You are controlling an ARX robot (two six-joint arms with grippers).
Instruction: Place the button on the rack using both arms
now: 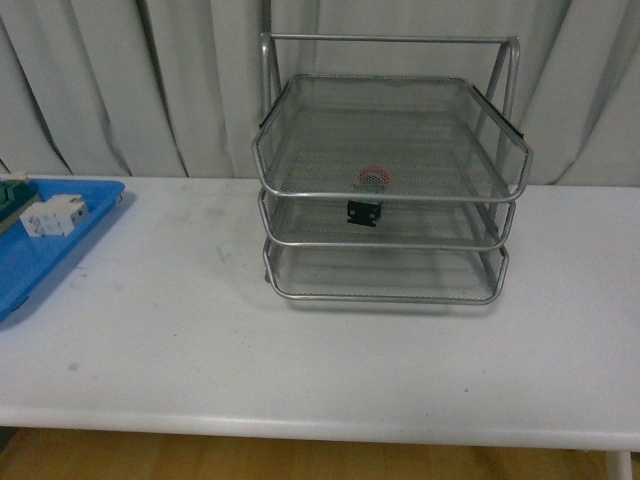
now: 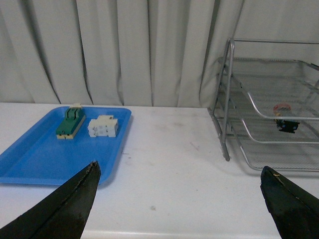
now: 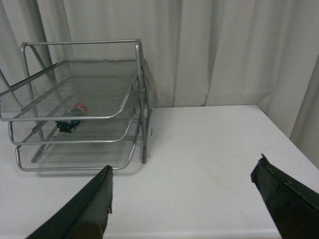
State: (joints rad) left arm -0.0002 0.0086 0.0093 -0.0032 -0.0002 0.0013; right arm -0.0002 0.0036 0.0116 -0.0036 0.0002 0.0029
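Observation:
The silver wire-mesh rack stands at the back middle of the white table. The button, red cap and black-and-blue body, lies on the rack's middle tier near the front edge. It also shows in the left wrist view and in the right wrist view. My left gripper is open and empty above the table, between the blue tray and the rack. My right gripper is open and empty above the table, to the right of the rack. Neither arm shows in the front view.
A flat blue tray lies at the table's left edge, holding a white terminal block and a green-and-cream switch block. Grey curtains hang behind the table. The table's front edge runs across the bottom.

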